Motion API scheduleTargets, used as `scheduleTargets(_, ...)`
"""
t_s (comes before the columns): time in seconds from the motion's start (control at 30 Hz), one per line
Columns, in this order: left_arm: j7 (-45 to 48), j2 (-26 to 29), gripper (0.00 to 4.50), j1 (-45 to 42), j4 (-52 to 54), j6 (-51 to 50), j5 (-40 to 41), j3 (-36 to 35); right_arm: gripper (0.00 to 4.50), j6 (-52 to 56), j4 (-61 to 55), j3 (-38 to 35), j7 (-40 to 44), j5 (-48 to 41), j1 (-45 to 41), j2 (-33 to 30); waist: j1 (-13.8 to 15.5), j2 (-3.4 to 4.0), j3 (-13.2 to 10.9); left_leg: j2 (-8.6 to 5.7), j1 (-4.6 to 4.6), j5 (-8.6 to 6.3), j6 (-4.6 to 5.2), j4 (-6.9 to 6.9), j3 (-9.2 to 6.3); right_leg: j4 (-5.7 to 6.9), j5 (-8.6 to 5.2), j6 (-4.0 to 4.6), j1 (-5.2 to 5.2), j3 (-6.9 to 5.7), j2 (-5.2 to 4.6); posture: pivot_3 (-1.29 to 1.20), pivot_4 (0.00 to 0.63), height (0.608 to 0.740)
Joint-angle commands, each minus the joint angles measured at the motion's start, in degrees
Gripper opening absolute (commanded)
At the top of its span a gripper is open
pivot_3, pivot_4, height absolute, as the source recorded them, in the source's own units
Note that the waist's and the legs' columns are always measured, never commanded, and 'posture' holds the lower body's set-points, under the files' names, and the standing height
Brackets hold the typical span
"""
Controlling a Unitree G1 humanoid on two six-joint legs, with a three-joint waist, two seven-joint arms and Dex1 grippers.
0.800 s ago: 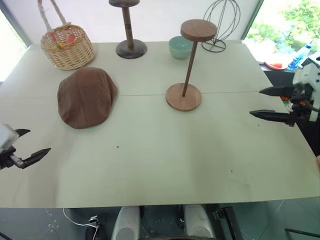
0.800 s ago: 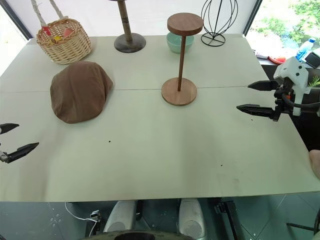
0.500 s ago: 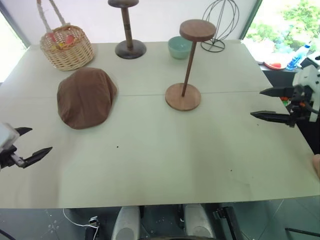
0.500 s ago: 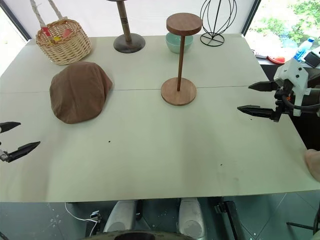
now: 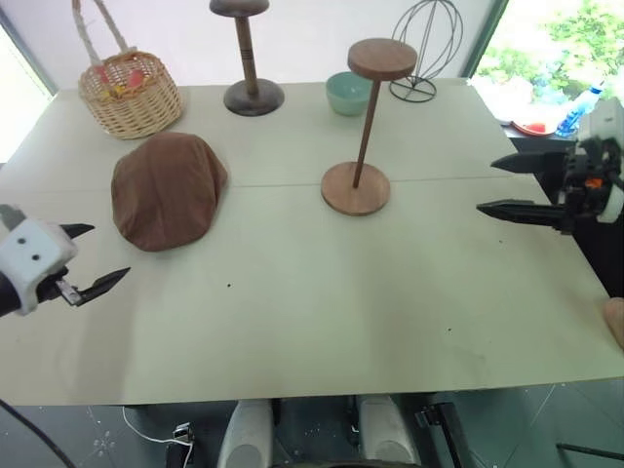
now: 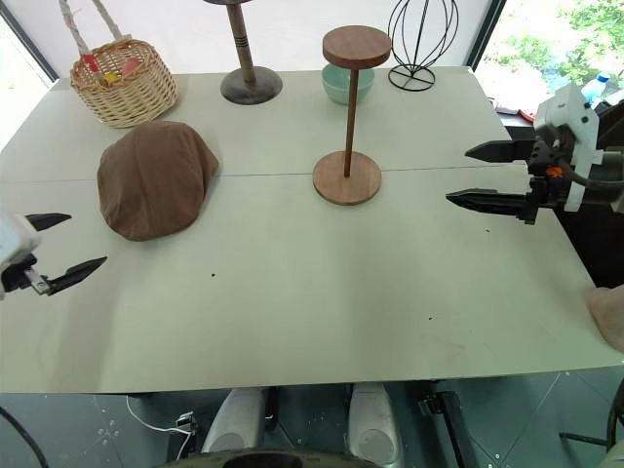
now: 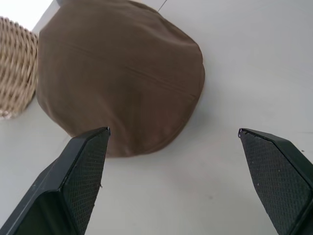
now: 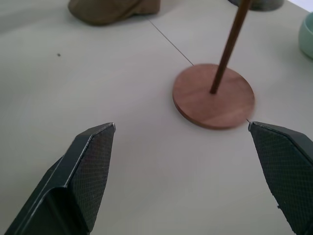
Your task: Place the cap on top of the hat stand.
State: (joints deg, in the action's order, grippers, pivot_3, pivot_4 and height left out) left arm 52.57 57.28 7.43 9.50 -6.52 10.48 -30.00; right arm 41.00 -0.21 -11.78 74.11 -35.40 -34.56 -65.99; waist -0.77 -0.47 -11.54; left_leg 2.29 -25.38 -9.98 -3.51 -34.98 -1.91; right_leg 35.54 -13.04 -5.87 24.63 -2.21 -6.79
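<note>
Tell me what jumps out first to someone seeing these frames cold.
The brown cap lies flat on the pale table, left of centre, just in front of a wicker basket. Right of it the hat stand rises bare, its disc top holding nothing, with a darker stand and a wire globe stand behind. Both hands, left and right, hover open at the table's sides.

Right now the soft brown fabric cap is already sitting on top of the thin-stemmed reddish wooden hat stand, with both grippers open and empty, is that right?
Not quite. The soft brown fabric cap still lies flat on the table, beside the thin-stemmed reddish wooden hat stand, whose disc top is bare, as the left eye view shows. The left gripper and right gripper are indeed open and empty.
</note>
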Motion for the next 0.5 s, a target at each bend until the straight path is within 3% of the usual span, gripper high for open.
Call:
scheduleTargets(0.03, -4.3, -0.3, 4.42, -2.5, -2.5, 8.5, -7.4, 5.5, 4.5, 14.2, -12.1, -5.0, -3.9, -14.7, -3.0, 0.3, 0.1, 0.05, 0.0, 0.02, 0.0, 0.0, 0.0, 0.01, 0.0, 0.03, 0.0, 0.0, 0.01, 0.0, 0.01, 0.0, 0.15, 0.728)
scheduleTargets(0.27, -10.0, 0.5, 4.42, -6.5, -11.2, 18.3, -17.2, 13.6, 4.5, 28.1, -19.6, -7.7, -17.7, -33.6, -8.9, 3.7, 0.1, 0.01, 0.0, 0.13, -0.01, 0.0, 0.01, -0.06, 0.06, 0.04, 0.06, 0.05, 0.01, 0.0, 0.09, 0.0, 0.15, 0.728)
scheduleTargets(0.5, -17.2, -3.1, 4.42, -12.9, -19.1, 25.1, -23.7, 21.2, 4.5, 30.3, -20.8, -7.5, -24.6, -38.8, -9.6, 3.6, 0.5, -0.01, 0.0, 0.48, -0.05, 0.0, 0.01, -0.13, 0.59, 0.01, 0.14, 0.08, 0.01, -0.01, 0.08, 0.0, 0.15, 0.728)
